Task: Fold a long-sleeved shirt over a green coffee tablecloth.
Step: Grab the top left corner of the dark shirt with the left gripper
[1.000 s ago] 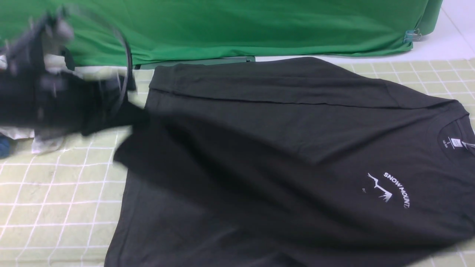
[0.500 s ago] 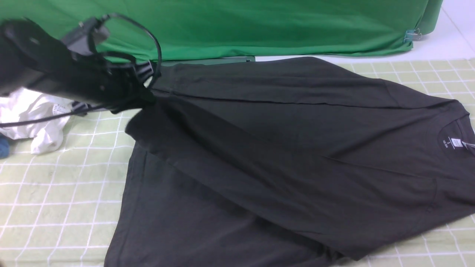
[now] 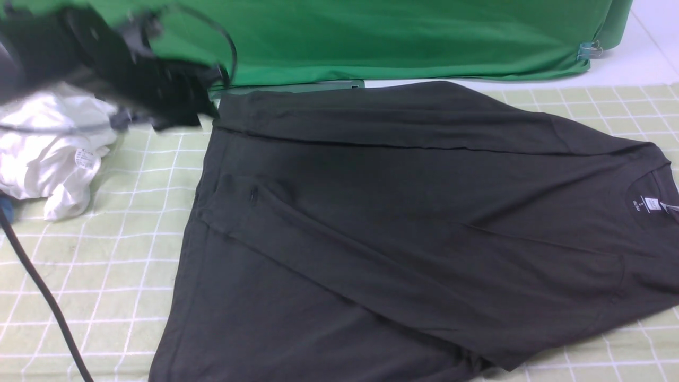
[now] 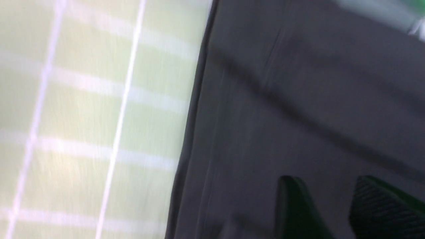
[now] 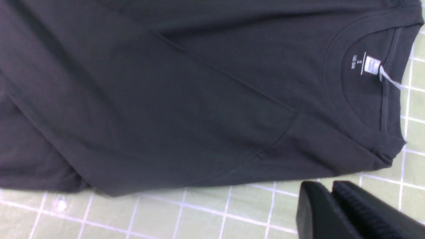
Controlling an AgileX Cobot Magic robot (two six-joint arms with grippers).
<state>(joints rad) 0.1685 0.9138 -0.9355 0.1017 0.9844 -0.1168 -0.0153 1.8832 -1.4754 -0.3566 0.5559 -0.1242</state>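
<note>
Crumpled white garment (image 3: 50, 154) lies far left; plain green fabric (image 3: 398, 37) hangs behind, clip (image 3: 588, 51) at its corner.

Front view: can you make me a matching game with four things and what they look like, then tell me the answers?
Things:
1. long-sleeved shirt
2. tablecloth
3. crumpled garment
4. backdrop cloth

Looks:
A. plain bright green, along the back
B. white, heaped at the far left
C. black, spread across the middle
D. pale yellow-green with white grid lines, lying under the shirt

Pairs: 1-C, 2-D, 3-B, 4-A
</note>
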